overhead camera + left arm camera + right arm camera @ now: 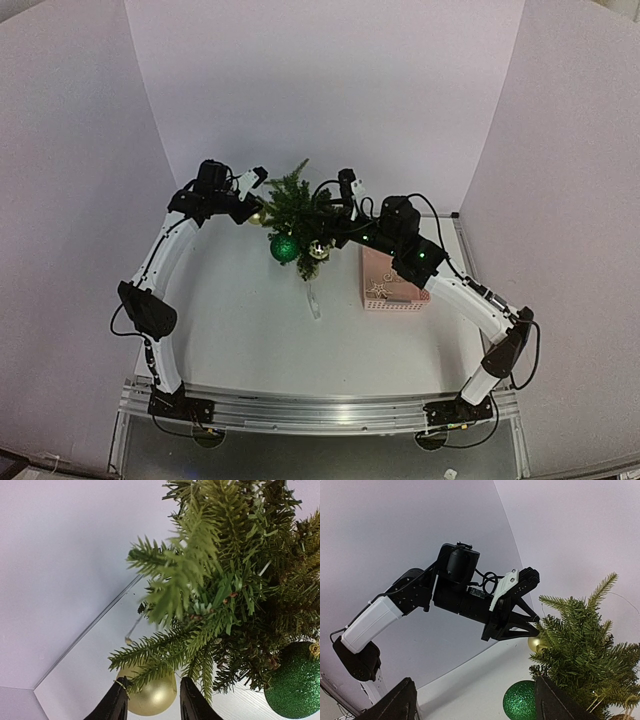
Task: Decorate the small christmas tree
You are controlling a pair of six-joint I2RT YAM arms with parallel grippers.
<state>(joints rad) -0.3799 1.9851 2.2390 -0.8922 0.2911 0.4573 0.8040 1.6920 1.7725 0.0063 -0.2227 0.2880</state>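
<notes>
The little tree (293,203) leans just left of the pink basket (385,285) (a glittery green ball (519,700) hangs low on it). On the tree's side away from the basket, the left gripper (154,687) has its fingers slightly apart around a gold ball (150,697). On the basket side, the right gripper (474,680) gapes wide.

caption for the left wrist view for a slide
Left gripper straddling a gold bauble among low branches of the small christmas tree, green glitter bauble nearby

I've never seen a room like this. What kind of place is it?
Probably a robot test booth, not a home: plain pale walls surround a white table, and two robot arms are bolted to a metal rail at its edge.
</notes>
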